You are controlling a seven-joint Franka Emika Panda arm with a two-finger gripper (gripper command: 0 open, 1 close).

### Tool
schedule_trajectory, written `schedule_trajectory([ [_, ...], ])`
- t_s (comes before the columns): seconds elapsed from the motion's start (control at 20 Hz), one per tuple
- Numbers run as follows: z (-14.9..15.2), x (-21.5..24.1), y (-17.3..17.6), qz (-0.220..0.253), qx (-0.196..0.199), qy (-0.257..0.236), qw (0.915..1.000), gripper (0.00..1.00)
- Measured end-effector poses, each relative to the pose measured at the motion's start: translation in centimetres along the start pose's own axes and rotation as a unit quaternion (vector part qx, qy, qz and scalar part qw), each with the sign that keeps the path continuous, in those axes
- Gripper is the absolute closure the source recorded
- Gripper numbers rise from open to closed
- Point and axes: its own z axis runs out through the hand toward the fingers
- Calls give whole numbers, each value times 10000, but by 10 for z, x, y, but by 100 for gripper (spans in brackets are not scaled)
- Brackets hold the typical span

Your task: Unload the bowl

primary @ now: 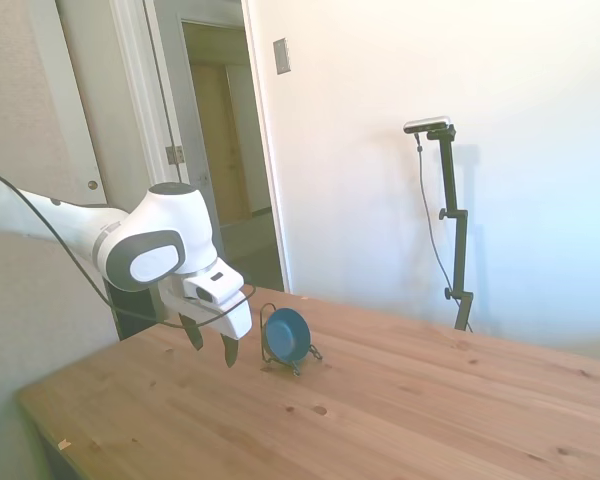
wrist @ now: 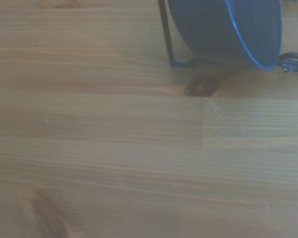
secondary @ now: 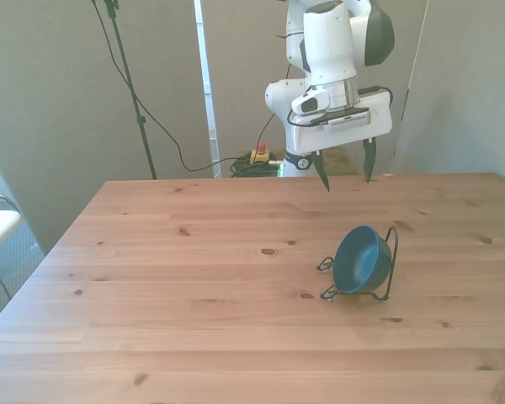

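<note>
Front view: gripper hanging above table, fingers spread, gripping nothing. Bowl leaning on edge in wire stand, untouched. Approaching step, apparently; next needing descent over rim, closing, lifting clear.

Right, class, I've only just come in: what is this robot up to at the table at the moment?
The white arm holds its tool open above the wooden table, gripping nothing. The dark teal bowl sits tilted on its edge in a thin black wire stand, toward the front view's right. The tool is apart from the bowl, so the unloading has not begun.
</note>
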Motion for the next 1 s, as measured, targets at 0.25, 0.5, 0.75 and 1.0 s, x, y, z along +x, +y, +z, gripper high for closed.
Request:
schedule_trajectory([
  [0.25,5,16,-17,-288,297,-187,9990,0],
  [0.5,7,49,-31,-308,321,-224,9988,0],
  [0.75,21,68,-38,-314,252,-323,9987,0],
  [1.0,19,72,-40,-431,330,-368,9978,0],
])
